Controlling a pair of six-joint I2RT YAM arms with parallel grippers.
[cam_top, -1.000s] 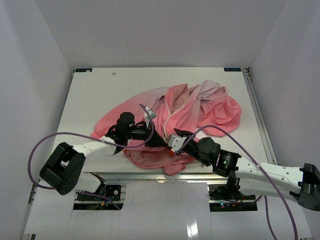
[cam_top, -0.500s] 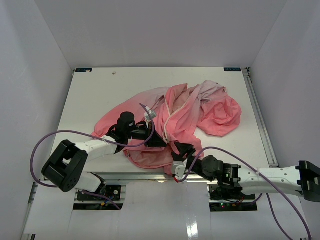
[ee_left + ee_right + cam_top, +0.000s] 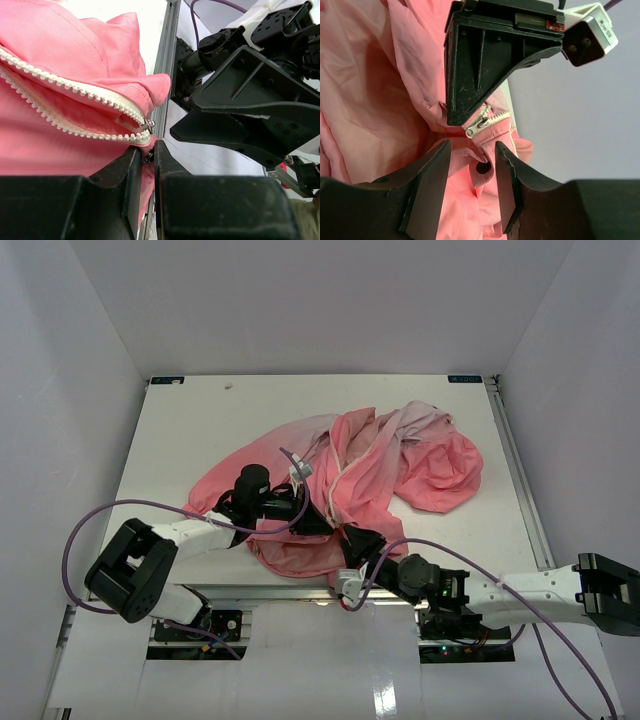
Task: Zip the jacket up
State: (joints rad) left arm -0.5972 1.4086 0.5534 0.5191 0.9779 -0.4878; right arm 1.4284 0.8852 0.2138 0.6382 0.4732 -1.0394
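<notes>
From above, the jacket (image 3: 380, 465) lies crumpled across the middle of the white table (image 3: 200, 420), with its lower part bunched at the near edge. The left arm reaches in from the near left, and the left gripper (image 3: 318, 523) sits on that near bunch of pink cloth. The right arm lies low along the near edge. The right gripper (image 3: 357, 540) points up at the same bunch, just beside the left one.

In the left wrist view, the jacket (image 3: 60, 60) fills the left side. Two rows of white zipper teeth (image 3: 75, 90) run in from the left and meet at the small metal zipper slider (image 3: 147, 125). The left gripper (image 3: 145, 152) is closed to a thin slit, pinching the pink hem right under the slider. The black right gripper (image 3: 240, 105) hangs close on the right, over the table's metal edge rail.

In the right wrist view, the fingers of the right gripper (image 3: 472, 157) stand partly apart. A fold of the jacket (image 3: 380, 85) lies loose in the gap, and the pads are not clamped on it. The zipper slider (image 3: 479, 124) is just above the fingertips. The black left gripper (image 3: 457, 120) comes down from the top, its tip on the cloth beside the slider.
</notes>
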